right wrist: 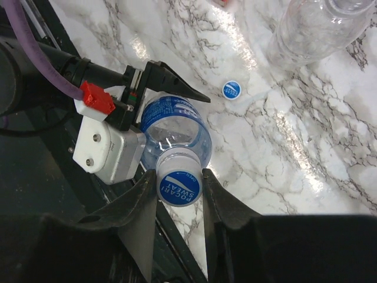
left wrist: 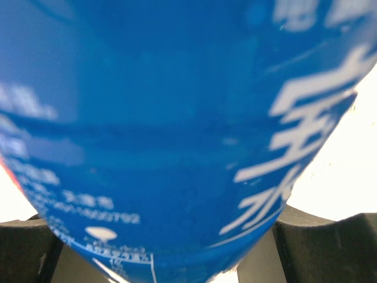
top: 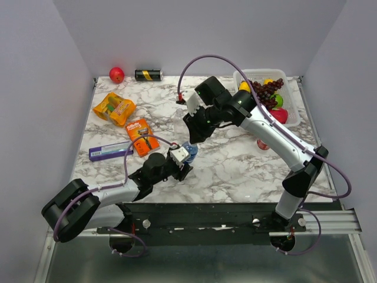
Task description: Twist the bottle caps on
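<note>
Right jaws pinch one blue cap [right wrist: 179, 187]; left jaws clamp one bottle [right wrist: 177, 121].

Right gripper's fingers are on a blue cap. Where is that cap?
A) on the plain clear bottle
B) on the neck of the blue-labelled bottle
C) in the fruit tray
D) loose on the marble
B: the right wrist view shows the right gripper closed on the blue cap atop the blue-labelled bottle, which the left gripper holds; a second blue cap lies loose on the marble.
</note>
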